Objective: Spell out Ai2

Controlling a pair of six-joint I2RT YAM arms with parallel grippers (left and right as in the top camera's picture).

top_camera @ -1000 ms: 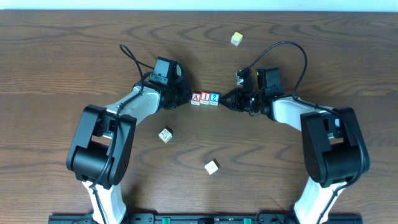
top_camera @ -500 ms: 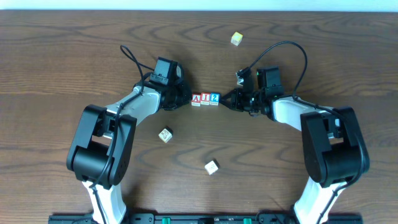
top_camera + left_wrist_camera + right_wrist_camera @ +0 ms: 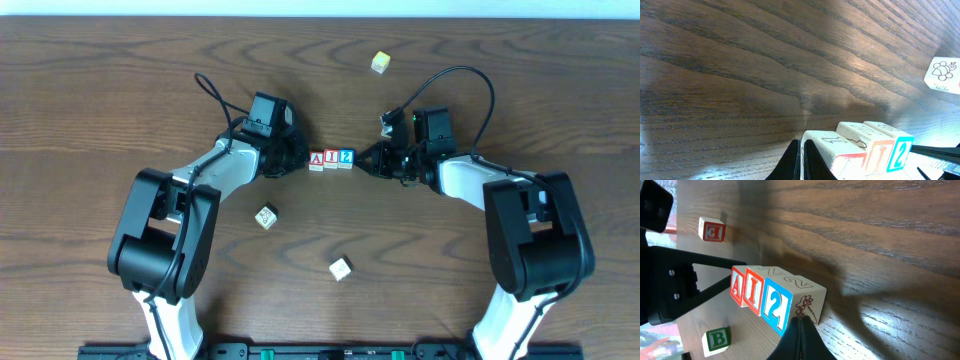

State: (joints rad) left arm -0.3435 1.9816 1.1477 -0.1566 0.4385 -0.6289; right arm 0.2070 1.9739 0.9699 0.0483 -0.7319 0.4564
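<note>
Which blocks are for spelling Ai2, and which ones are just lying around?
For the job, side by side in a row:
red A cube
red I cube
blue 2 cube

Just lying about:
yellowish cube, at the far side
patterned cube, in front of the row
cream cube, nearest the front

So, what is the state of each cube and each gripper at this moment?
A cube, letter up, touching I cube.
I cube, between A cube and 2 cube, touching both.
2 cube, right end of row.
left gripper, shut, empty, tip by A cube.
right gripper, shut, empty, tip by 2 cube.
yellow cube, lying apart.
</note>
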